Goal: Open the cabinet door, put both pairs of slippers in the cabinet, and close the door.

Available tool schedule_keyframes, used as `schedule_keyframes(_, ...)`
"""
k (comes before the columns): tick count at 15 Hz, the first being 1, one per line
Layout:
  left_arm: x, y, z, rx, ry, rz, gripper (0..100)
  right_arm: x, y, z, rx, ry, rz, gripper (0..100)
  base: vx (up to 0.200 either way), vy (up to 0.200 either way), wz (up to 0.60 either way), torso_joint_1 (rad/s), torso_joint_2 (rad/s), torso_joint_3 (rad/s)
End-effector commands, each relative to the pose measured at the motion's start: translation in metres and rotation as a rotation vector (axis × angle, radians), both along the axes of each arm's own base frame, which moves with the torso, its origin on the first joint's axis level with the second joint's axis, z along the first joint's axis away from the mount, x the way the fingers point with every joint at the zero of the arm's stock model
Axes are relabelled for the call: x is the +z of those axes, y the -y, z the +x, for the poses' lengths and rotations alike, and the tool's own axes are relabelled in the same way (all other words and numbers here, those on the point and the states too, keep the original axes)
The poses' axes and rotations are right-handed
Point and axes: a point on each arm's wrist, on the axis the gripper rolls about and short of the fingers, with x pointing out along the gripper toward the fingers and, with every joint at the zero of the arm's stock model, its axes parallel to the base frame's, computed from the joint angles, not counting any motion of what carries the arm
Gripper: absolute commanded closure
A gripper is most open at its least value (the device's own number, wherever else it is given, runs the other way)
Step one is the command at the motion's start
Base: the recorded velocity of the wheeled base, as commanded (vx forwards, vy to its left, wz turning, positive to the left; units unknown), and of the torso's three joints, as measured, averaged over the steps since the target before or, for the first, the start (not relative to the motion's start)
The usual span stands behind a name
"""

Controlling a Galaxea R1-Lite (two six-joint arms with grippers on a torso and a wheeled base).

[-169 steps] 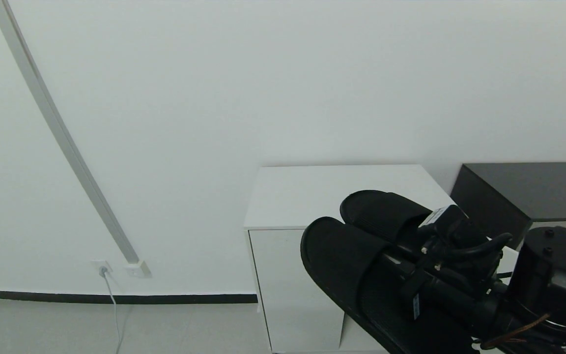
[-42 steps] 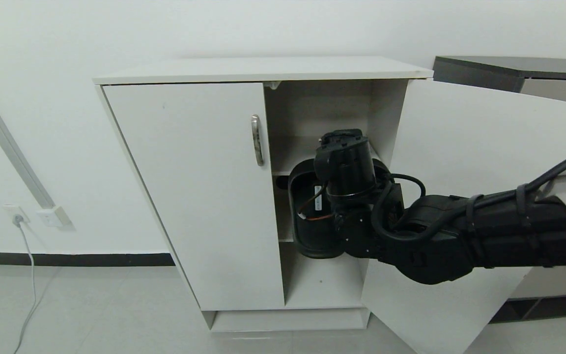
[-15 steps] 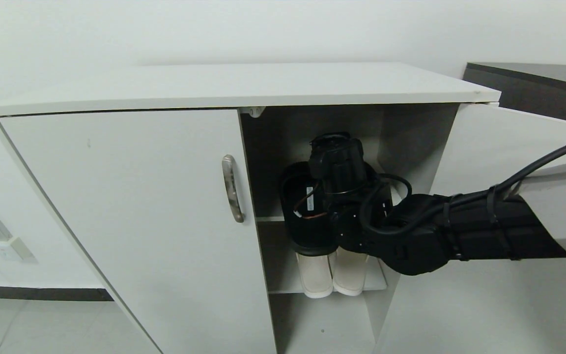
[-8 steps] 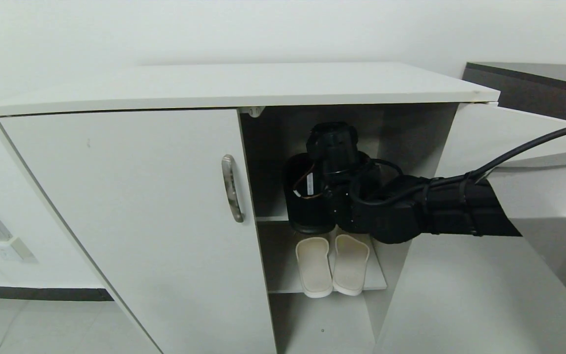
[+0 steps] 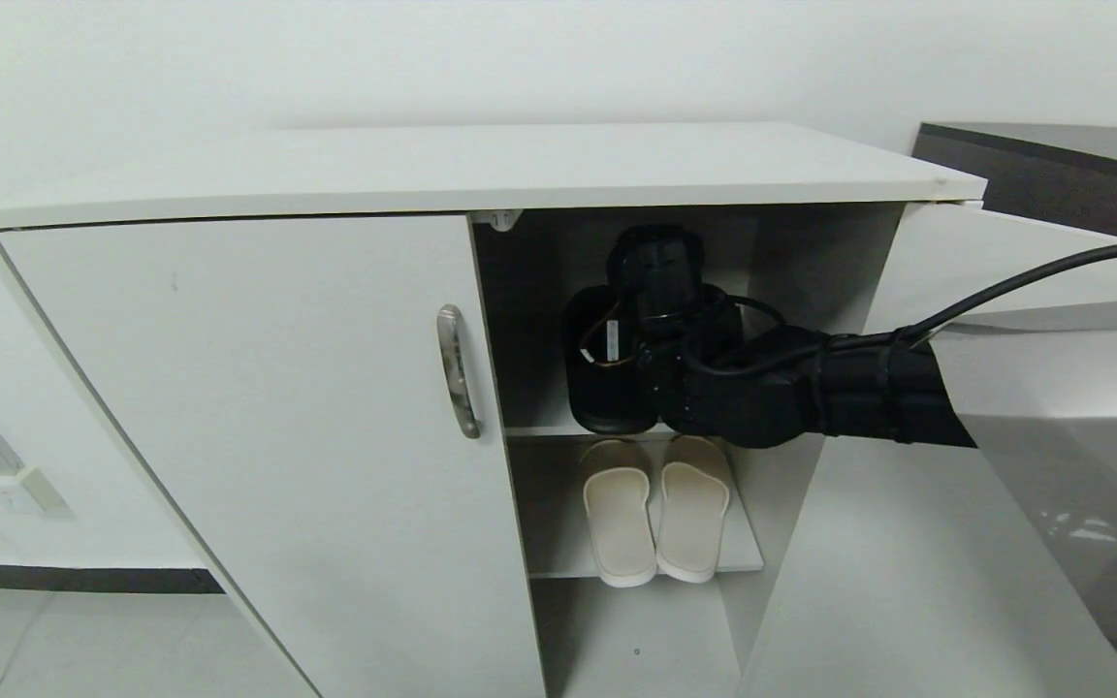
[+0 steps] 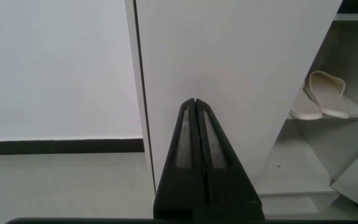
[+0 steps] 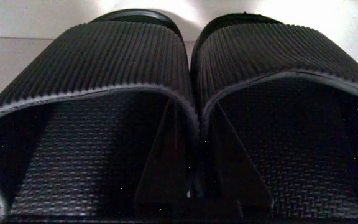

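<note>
a white cabinet (image 5: 481, 160) stands against a white wall with its right door (image 5: 869, 582) swung wide and its left door (image 5: 258, 436) shut, a metal handle (image 5: 457, 373) on the shut door's inner edge. the robot's right arm (image 5: 811, 397) reaches into the open half at the level of the upper shelf (image 5: 534, 429), holding a pair of black slippers (image 5: 597, 378) with their toes pointing into the compartment. in the right wrist view the right gripper (image 7: 192, 115) sits between the two shoes, its jaws pinching the adjoining inner edges of both ribbed straps together so that the pair is held side by side. the black slippers' heels are at the shelf's front edge; whether the soles rest on the board or hang just above it cannot be told. on the shelf below (image 5: 743, 557) a pair of pale slippers (image 5: 655, 509) lies side by side, toes inward, heels poking a little past the front edge. the left gripper (image 6: 195, 106) is outside the cabinet, facing the shut left door, its jaws pressed together with nothing between them. a wall socket (image 5: 15, 490) with a cable plugged in beside it sits low on the wall to the cabinet's left, above a dark skirting strip.
</note>
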Motion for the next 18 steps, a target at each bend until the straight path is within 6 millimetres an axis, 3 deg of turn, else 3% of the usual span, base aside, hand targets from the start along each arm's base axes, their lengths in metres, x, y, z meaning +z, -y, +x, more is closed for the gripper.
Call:
schedule_keyframes(1, 0.000, 0.000, 0.000, 0.001, -0.001, 0.000, 100, -0.004, 0.001, 0.004, -0.009, -0.004, -0.005, 100, 0.000, 0.000, 0.00, 0.000, 0.00, 0.000)
schedule_keyframes(6, 0.000, 0.000, 0.000, 0.001, -0.001, 0.000, 100, -0.010, 0.001, 0.006, -0.012, -0.019, -0.018, 100, 0.000, 0.000, 0.00, 0.000, 0.00, 0.000)
schedule_keyframes(7, 0.000, 0.000, 0.000, 0.001, 0.000, 0.000, 100, -0.010, 0.001, 0.006, -0.012, -0.021, -0.021, 0, 0.000, 0.000, 0.00, 0.000, 0.00, 0.000)
schedule_keyframes(11, 0.000, 0.000, 0.000, 0.001, -0.001, -0.002, 100, -0.009, 0.001, 0.003, -0.016, -0.024, -0.025, 0, 0.000, 0.000, 0.00, 0.000, 0.00, 0.000)
schedule_keyframes(15, 0.000, 0.000, 0.000, 0.001, -0.001, -0.002, 100, 0.002, 0.006, -0.022, 0.004, -0.033, -0.031, 0, 0.000, 0.000, 0.00, 0.000, 0.00, 0.000)
schedule_keyframes(18, 0.000, 0.000, 0.000, 0.001, -0.001, -0.002, 100, 0.018, 0.018, -0.066, 0.017, -0.020, -0.010, 0, 0.000, 0.000, 0.00, 0.000, 0.00, 0.000)
